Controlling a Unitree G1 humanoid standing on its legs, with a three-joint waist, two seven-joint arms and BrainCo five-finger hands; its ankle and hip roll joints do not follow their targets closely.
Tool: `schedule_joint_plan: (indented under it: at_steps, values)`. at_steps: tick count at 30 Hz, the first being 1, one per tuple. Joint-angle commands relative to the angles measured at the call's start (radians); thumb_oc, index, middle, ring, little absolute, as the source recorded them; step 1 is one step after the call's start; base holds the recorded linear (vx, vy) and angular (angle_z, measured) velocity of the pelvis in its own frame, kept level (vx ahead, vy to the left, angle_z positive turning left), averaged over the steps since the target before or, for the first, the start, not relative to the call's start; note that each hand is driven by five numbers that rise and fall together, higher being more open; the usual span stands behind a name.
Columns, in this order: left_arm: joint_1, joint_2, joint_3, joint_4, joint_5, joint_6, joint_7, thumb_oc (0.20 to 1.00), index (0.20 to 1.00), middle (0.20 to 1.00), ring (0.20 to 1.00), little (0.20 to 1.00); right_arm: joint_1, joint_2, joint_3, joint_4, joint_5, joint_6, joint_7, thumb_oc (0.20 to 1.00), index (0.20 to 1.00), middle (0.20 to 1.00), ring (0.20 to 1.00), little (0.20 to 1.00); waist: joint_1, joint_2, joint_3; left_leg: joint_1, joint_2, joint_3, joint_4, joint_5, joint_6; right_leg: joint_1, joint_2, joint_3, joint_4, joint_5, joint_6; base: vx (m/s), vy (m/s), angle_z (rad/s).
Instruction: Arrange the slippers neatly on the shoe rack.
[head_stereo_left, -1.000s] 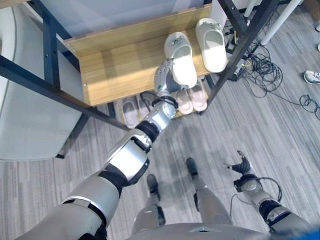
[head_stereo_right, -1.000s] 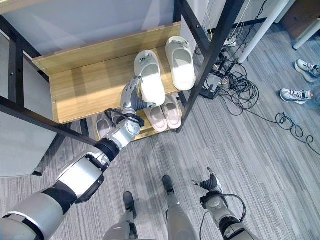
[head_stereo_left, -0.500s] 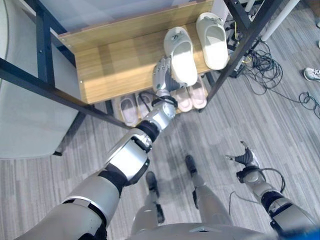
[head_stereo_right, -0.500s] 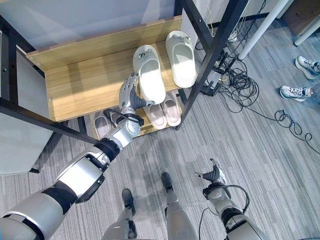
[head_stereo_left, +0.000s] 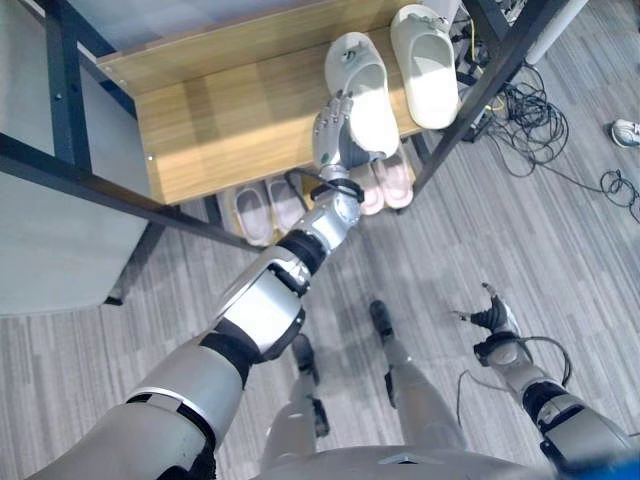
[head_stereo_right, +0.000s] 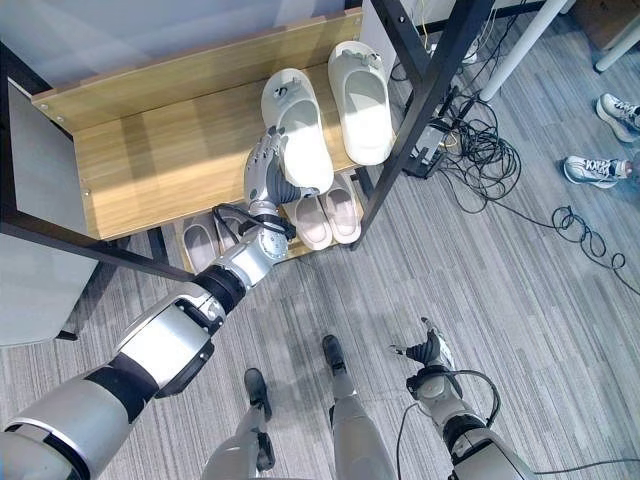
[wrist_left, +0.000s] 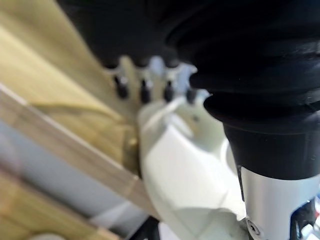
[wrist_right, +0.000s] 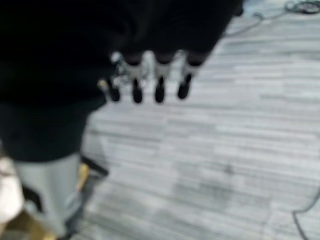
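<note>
Slippers, two pale foam slides, lie at upper centre on the wooden shelf (head_stereo_left: 230, 120). Left hand (head_stereo_left: 333, 135) rests open against the left slipper's side near the heel; right slipper (head_stereo_left: 424, 68) sits just beside. Likely light, springy, slightly flexible; grip the sidewall. Right hand (head_stereo_left: 491, 318) hangs relaxed, lower right.

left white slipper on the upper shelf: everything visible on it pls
The left white slipper is a cream, rubbery-looking slide with a broad strap and open footbed. It lies sole down on the wooden shelf, angled slightly, heel over the front edge, beside its mate without touching. The left hand is against its left side, fingers at its rim.
</note>
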Motion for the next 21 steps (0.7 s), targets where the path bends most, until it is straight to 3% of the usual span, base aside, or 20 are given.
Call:
schedule_joint_plan:
  at_steps: [1, 21]
  values:
    - [-0.143, -0.03, 0.031, 0.114, 0.006, -0.035, 0.012, 1.0, 1.0, 1.0, 1.0, 1.0, -0.032, -0.069, -0.001, 0.039, 0.003, -0.019, -0.028, 1.0, 1.0, 1.0, 1.0, 1.0, 0.004, 0.006, 0.015, -0.009, 0.04, -0.085, 0.02, -0.049, -0.028, -0.038, -0.033, -0.107, 0.064, -0.093, 0.028, 0.0, 0.0, 0.0]
    - [-0.193, -0.041, 0.039, 0.145, -0.017, -0.035, -0.007, 1.0, 1.0, 1.0, 1.0, 1.0, -0.022, -0.072, 0.001, 0.042, 0.009, -0.031, -0.024, 1.0, 1.0, 1.0, 1.0, 1.0, -0.012, -0.008, 0.004, -0.056, 0.055, -0.092, 0.044, -0.048, -0.035, -0.068, -0.024, -0.118, 0.066, -0.088, 0.022, 0.0, 0.0, 0.0]
